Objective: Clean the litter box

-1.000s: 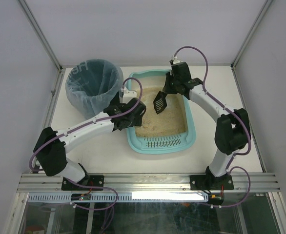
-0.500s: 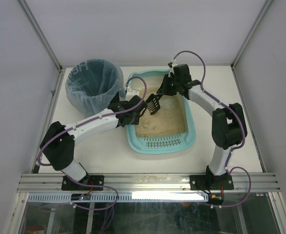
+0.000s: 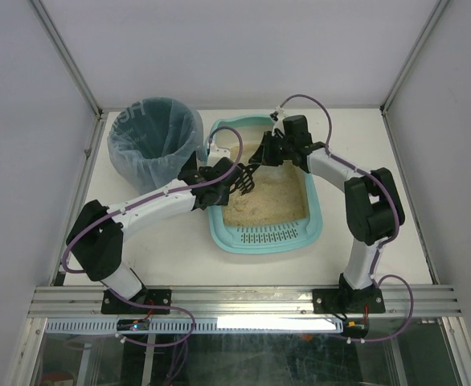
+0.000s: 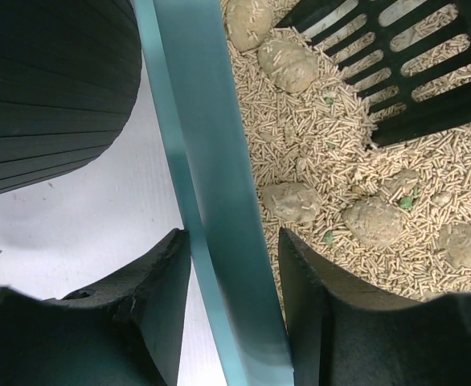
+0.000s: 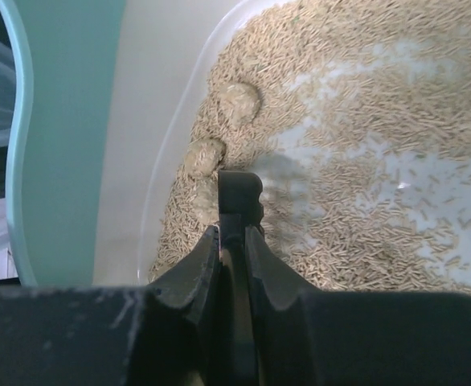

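The light teal litter box [image 3: 314,211] holds beige pellet litter and several clumps [image 4: 372,221]. My left gripper [image 3: 223,178] straddles its left rim [image 4: 211,161], one finger outside and one inside, shut on the rim [image 4: 234,237]. My right gripper [image 3: 266,153] is shut on the handle [image 5: 239,193] of a black slotted scoop [image 3: 243,178]. The scoop's blade [image 4: 404,56] rests low on the litter near the left wall, beside clumps [image 5: 239,103]. The right gripper [image 5: 231,237] shows closed tight around the handle.
A round dark bin [image 3: 151,141] with a bluish bag liner stands left of the box, close to my left arm; its ribbed side shows in the left wrist view [image 4: 51,80]. The slotted grate [image 3: 268,235] is at the box's near end. Cage posts frame the table.
The right gripper has carried the scoop left and down toward the box's left wall. The left gripper moved down to the rim, then stayed there.
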